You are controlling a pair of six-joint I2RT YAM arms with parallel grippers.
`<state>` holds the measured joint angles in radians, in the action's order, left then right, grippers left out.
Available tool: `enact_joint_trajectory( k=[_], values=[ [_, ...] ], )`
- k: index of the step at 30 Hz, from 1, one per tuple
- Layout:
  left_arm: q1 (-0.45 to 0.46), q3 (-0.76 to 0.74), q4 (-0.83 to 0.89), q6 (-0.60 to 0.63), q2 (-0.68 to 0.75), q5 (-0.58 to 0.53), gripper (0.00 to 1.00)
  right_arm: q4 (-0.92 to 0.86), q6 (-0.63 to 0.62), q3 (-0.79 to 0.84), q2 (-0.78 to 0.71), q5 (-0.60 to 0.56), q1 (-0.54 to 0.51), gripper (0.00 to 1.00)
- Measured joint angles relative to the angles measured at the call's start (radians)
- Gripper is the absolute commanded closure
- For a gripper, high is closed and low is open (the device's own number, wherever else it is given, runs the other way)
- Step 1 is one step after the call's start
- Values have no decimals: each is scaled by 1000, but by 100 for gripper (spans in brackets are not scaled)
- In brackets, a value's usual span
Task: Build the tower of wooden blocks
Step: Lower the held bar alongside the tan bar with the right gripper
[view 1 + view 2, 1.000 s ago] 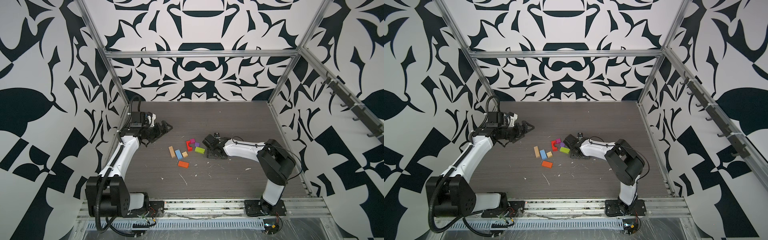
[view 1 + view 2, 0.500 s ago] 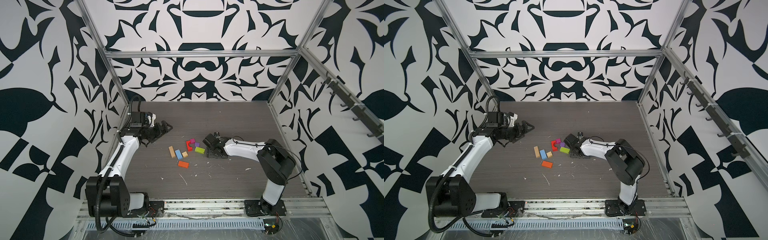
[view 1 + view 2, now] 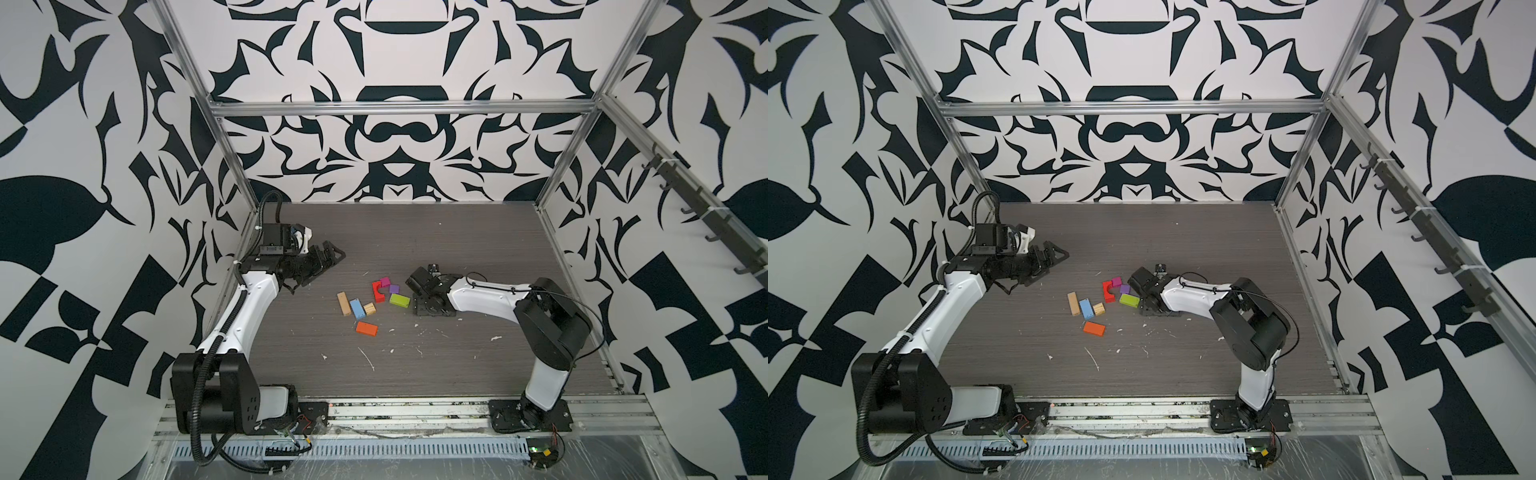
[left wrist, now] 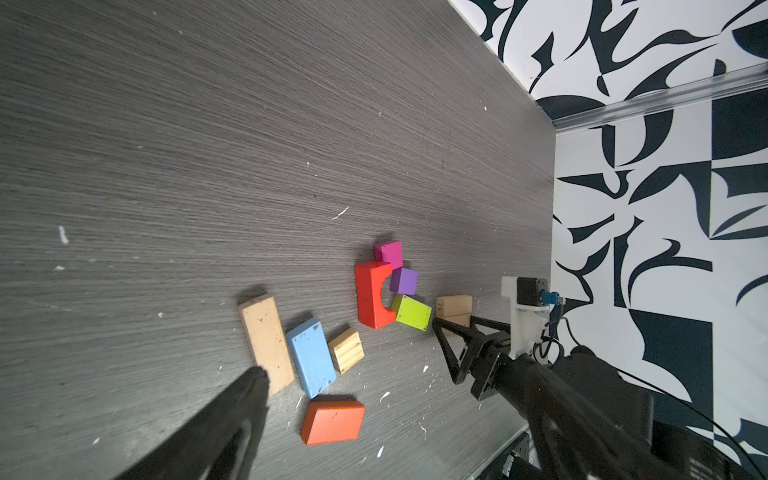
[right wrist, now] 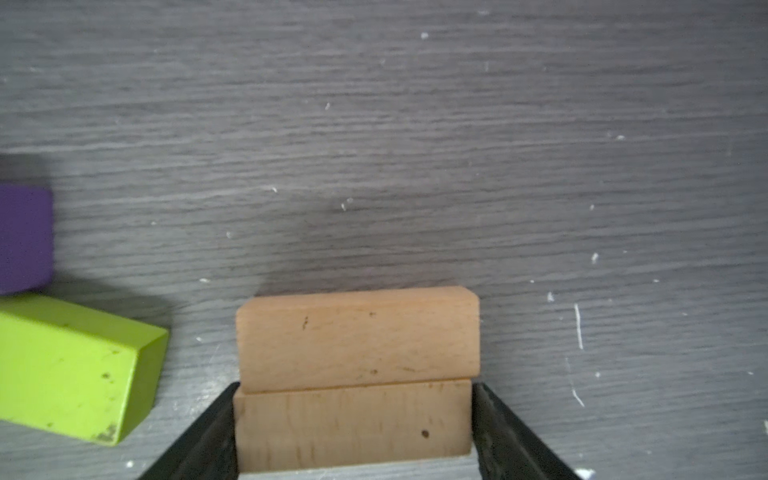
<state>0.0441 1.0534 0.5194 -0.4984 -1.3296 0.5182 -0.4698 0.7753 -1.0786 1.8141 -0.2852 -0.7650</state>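
- Nothing has visibly shifted in both top views since a second ago; arms and blocks sit as before on the dark table [image 3: 478, 249].
- Your left gripper [image 3: 334, 257] hangs well apart from the blocks, jaws spread wide, holding nothing.
- Your right gripper [image 5: 355, 386] sits low just beside the lime block [image 3: 399, 300]; its fingers [image 5: 208, 436] flank one of two tan planks [image 5: 357, 336] lying together, and you cannot tell whether they press it or stand just clear.
- You see the red arch [image 3: 377, 291], long tan plank [image 3: 343, 304], blue block [image 3: 357, 308], orange block [image 3: 366, 328] and tan cube [image 3: 369, 308] lying loose mid-table, unstacked.
- The magenta block [image 3: 385, 282] and the purple block [image 3: 394, 288] sit right against the arch.
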Motion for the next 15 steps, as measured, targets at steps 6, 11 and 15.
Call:
enact_joint_trajectory(
  k=[6, 11, 15],
  values=[
    [0, 0, 0, 0, 0, 0, 1, 1, -14, 0, 0, 0, 0, 22],
    [0, 0, 0, 0, 0, 0, 1, 1, -19, 0, 0, 0, 0, 22],
    [0, 0, 0, 0, 0, 0, 1, 1, -23, 0, 0, -1, 0, 22]
  ],
)
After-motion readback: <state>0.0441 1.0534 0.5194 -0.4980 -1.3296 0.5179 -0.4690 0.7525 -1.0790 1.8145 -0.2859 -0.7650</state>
